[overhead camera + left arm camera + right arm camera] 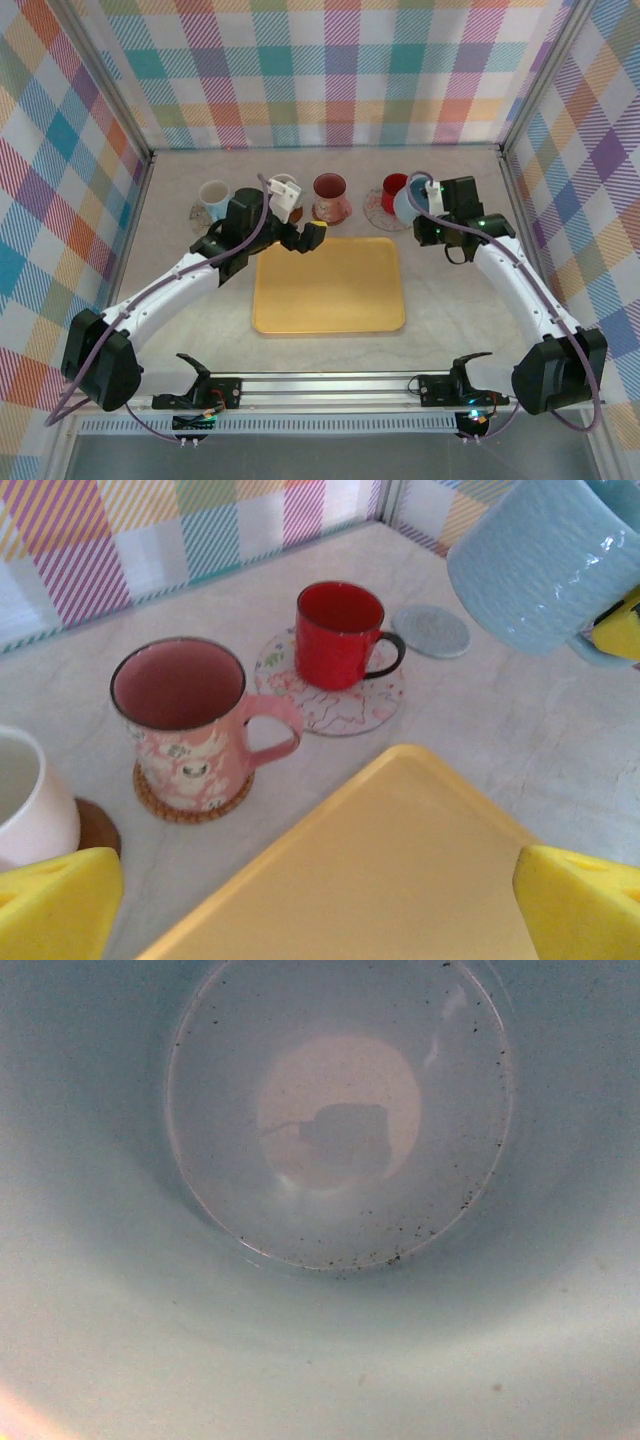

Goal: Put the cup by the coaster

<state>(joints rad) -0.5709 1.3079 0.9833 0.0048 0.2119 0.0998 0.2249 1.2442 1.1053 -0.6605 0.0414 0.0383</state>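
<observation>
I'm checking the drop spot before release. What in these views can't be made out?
Right wrist view: the inside of the blue cup blocks everything beneath it.
Left wrist view: the white cup is cut off by the left edge; the blue cup by the top right corner.
Its height over the grey coaster: unclear from either angle.

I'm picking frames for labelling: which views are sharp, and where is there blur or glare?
Top view: evenly lit and sharp throughout. Left wrist: red mug and pink mug sharp, yellow fingertips at the bottom corners blurred, small glints on the blue cup. Right wrist: looking into the blue cup from close up, soft and hazy, a pale bright patch on its bottom.
</observation>
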